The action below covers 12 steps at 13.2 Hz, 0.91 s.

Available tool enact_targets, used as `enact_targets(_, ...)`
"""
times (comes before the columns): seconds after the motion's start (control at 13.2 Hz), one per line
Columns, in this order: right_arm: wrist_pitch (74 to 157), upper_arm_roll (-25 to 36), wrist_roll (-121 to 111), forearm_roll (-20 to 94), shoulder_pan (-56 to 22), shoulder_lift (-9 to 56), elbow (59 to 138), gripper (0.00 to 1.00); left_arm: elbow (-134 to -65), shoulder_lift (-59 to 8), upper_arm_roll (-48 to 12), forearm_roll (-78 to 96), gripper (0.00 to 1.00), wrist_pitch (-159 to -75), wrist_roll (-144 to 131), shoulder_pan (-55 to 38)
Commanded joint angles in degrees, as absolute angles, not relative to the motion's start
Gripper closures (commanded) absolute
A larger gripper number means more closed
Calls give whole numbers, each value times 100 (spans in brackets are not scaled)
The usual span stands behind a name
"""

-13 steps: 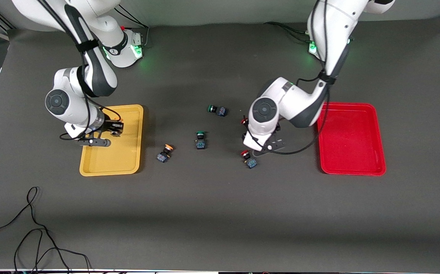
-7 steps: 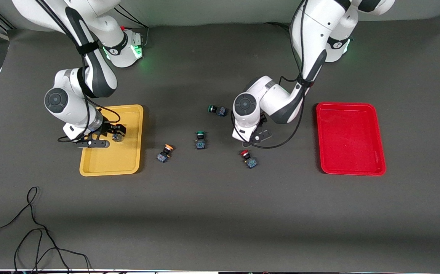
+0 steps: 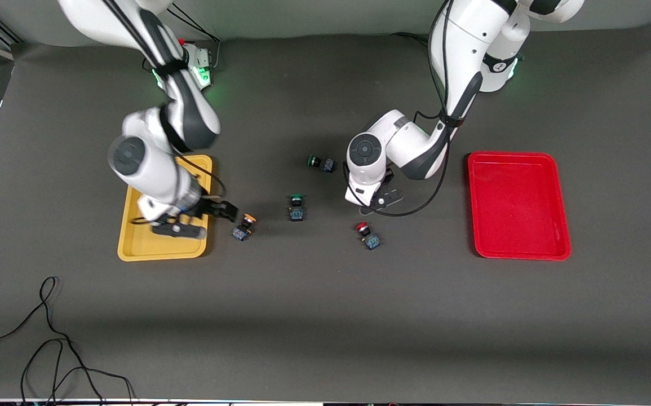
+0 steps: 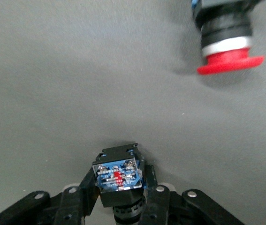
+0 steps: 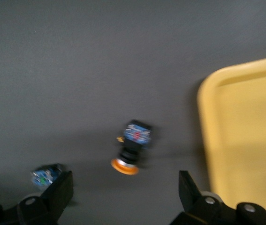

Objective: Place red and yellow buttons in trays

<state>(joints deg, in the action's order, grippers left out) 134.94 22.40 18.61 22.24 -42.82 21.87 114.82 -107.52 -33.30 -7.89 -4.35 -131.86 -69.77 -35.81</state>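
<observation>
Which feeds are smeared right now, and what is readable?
Front view: the right arm is motion-smeared, its open right gripper over the table beside the yellow tray; everything else is crisp. Right wrist view: all smeared, including the orange-capped button. Left wrist view: the held button clamped in the left gripper is crisp; the red-capped button on the table is blurred.

Table: uniform dark grey. Trays: one yellow, one red. Buttons: one orange cap, two red caps, two green caps; all black bodies, blue bases. Claws black; arms white.
</observation>
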Motion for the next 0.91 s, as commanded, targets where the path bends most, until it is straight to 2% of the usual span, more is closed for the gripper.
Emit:
enact_targets(0.0, 13665, 2294, 1986, 2864, -4446, 3136, 10934, 0, -10881, -2848, -729, -536, 100, -12825, -7154, -3525)
enact_targets(0.23, 14088, 2294, 2092, 2970, -4552, 3611, 10934, 0, -10872, -2410, -721, -536, 100, -12193, -6954, -3114)
enact_targets(0.3, 14158, 2294, 2083, 2971, -4561, 3656, 10942, 16, -10872, -2217, -721, -536, 100, -11895, -6674, -2868)
enact_targets(0.45, 14177, 2285, 2065, 2971, -4562, 3726, 10942, 71, -10872, -1830, -729, -536, 100, -11358, -6023, -2131)
enact_targets(0.53, 14177, 2285, 2031, 2971, -4562, 3735, 10951, 89, -10872, -1680, -721, -536, 100, -11208, -5681, -1762)
enact_targets(0.6, 14168, 2285, 2013, 2971, -4553, 3709, 10951, 100, -10872, -1627, -721, -536, 100, -11128, -5234, -1349)
enact_targets(0.83, 13976, 2329, 1986, 2936, -4544, 3377, 11012, 100, -10898, -1705, -721, -956, 100, -11162, -4415, -311)
